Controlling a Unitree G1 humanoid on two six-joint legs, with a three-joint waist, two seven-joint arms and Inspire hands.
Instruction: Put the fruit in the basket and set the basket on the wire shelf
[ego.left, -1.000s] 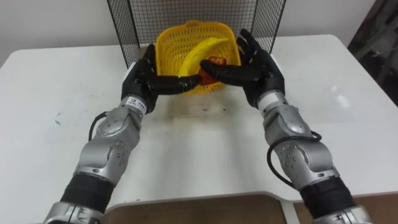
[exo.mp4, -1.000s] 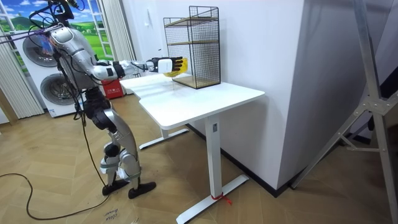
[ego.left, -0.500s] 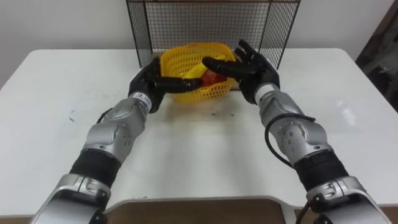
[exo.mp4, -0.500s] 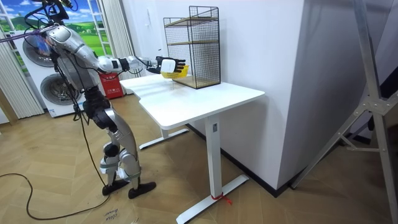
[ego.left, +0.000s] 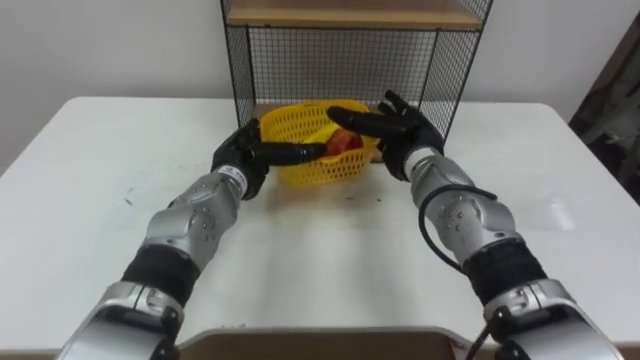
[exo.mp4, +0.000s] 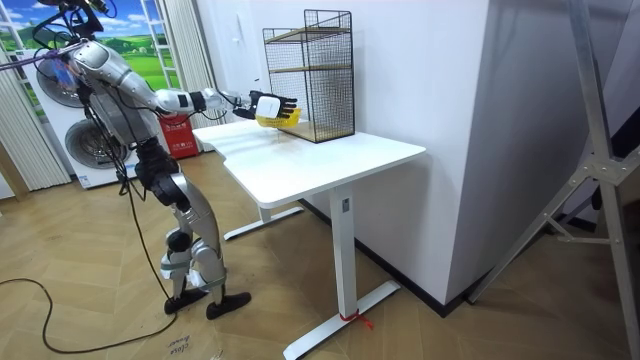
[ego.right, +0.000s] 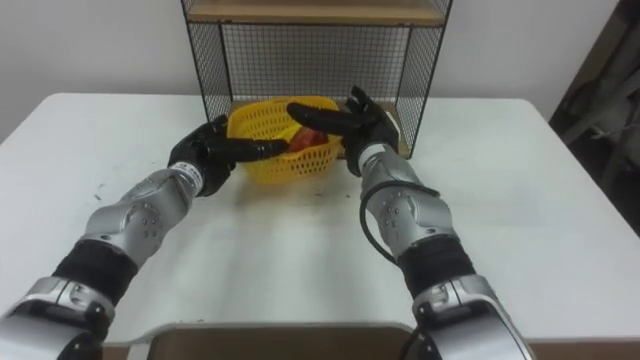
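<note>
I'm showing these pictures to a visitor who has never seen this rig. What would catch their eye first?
The yellow basket stands out, bright against the white table. It is held between the left robot hand and the right robot hand at the foot of the black wire shelf. Next comes the red fruit inside it. In the room view, the robot stands at the table's end with both arms stretched out.

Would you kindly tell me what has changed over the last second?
Both arms stretched forward, bringing the basket lower and closer to the wire shelf. The left hand and right hand still grip its sides. The fruit stays inside, and the shelf has not moved on the table.
</note>
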